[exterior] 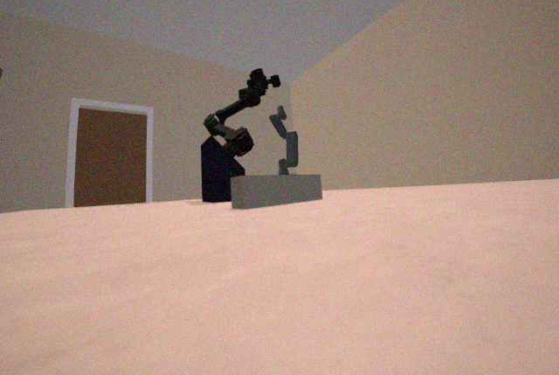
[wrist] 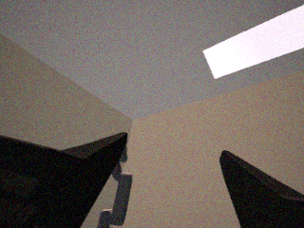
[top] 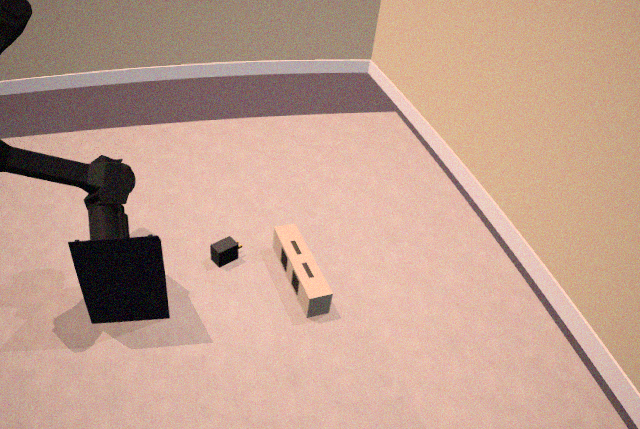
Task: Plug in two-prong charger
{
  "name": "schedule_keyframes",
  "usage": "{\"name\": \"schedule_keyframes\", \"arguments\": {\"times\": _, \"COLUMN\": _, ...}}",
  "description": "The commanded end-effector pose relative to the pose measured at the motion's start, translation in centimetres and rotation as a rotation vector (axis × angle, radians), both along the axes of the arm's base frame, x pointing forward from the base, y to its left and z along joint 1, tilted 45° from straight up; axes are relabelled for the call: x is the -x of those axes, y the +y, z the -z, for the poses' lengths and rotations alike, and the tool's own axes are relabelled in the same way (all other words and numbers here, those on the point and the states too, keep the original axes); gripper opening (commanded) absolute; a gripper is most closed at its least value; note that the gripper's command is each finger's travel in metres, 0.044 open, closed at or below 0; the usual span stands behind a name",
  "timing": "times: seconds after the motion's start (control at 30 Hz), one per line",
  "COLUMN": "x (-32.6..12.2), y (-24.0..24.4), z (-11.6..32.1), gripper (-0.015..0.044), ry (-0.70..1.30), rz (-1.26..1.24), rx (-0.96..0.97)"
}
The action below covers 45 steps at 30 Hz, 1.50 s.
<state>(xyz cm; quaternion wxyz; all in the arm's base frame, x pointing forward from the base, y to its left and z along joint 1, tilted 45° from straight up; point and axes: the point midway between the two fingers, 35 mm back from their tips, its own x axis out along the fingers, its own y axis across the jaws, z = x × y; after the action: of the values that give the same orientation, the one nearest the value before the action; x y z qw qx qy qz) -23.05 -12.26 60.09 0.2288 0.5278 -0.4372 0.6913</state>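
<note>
The black charger [top: 223, 252] lies on the floor, its brass prongs pointing right toward the power strip. It cannot be seen in the exterior view or the wrist view. The pale power strip [top: 301, 257] [exterior: 276, 190] stands to the charger's right, apart from it. Two dark outlets on its long side face the charger, and two dark slots mark its top. Shutter detail is too small to tell. My gripper [wrist: 173, 145] is open and empty, its two black fingers wide apart. It is raised high, well away from the charger and strip, tilted toward the wall and ceiling.
My arm's black pedestal [top: 124, 279] [exterior: 216, 177] stands left of the charger in the top view. A grey jointed shape [exterior: 292, 149] [wrist: 123, 199] shows against the far wall. Walls with pale skirting bound the floor, and a brown door [exterior: 110, 158] is at the back left.
</note>
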Motion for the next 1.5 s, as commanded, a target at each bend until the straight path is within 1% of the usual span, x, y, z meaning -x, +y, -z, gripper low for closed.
{"name": "schedule_keyframes", "arguments": {"times": 0.0, "x": -0.1, "y": 0.1, "z": -0.1, "gripper": 0.0426, "ry": 0.005, "rz": 0.003, "rx": 0.002}}
{"name": "schedule_keyframes", "arguments": {"times": 0.03, "x": -0.5, "y": 0.5, "z": -0.2, "gripper": 0.044, "ry": 0.02, "rz": 0.011, "rx": 0.006}}
{"name": "schedule_keyframes", "arguments": {"times": 0.4, "x": -10.2, "y": 7.4, "z": -3.1, "gripper": 0.044, "ry": 0.299, "rz": 0.249, "rx": 0.145}}
{"name": "schedule_keyframes", "arguments": {"times": 0.73, "x": -20.4, "y": 13.2, "z": -3.1, "gripper": 0.044, "ry": 0.53, "rz": 0.49, "rx": 0.327}}
{"name": "schedule_keyframes", "arguments": {"times": 1.03, "x": -29.4, "y": 17.3, "z": -0.7, "gripper": 0.044, "ry": 0.702, "rz": 0.685, "rx": 0.527}}
{"name": "schedule_keyframes", "arguments": {"times": 1.3, "x": -37.3, "y": 20.1, "z": 3.5, "gripper": 0.044, "ry": 0.849, "rz": 0.831, "rx": 0.736}}
{"name": "schedule_keyframes", "arguments": {"times": 1.47, "x": -41.3, "y": 21.4, "z": 6.3, "gripper": 0.044, "ry": 0.91, "rz": 0.909, "rx": 0.866}}
